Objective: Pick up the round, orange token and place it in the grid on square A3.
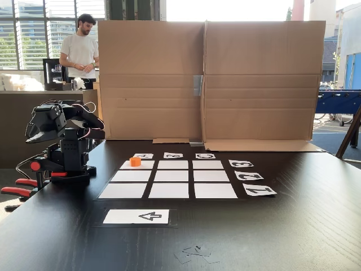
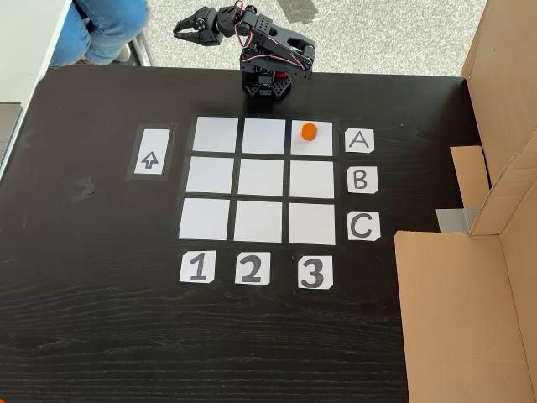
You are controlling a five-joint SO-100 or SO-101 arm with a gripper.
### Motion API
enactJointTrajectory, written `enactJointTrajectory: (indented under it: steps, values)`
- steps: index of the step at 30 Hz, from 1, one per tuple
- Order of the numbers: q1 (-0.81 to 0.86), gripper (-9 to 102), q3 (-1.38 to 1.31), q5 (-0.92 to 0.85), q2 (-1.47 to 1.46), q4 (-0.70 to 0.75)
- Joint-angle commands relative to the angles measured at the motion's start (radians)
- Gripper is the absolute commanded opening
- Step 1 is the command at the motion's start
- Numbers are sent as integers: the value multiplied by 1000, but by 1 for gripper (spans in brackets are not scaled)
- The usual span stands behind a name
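The orange token [image 2: 309, 131] stands on square A3 [image 2: 324, 144], the corner cell of the grid [image 2: 260, 178] beside label A and in line with label 3. In the other fixed view the token [image 1: 135, 161] sits on the far left cell [image 1: 145, 165] of the grid [image 1: 172, 176]. The black arm is folded back at the table edge, apart from the token. Its gripper [image 2: 183, 30] points away from the grid, and the gripper [image 1: 28, 134] looks shut with nothing in it.
A white strip with a black arrow [image 2: 151, 152] lies beside the grid. A tall cardboard wall [image 1: 206, 79] stands along one table edge. Red clamps [image 1: 20, 189] hold the arm's base. A person [image 1: 80, 51] stands behind the table.
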Motion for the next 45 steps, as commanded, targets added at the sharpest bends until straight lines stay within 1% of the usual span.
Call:
enactJointTrajectory:
  steps: [1,9,45]
  values:
    - [14,-1,43,0,6,-21]
    - [21,0,135,-14,8,-63]
    - [21,0,135,-15,6,-64]
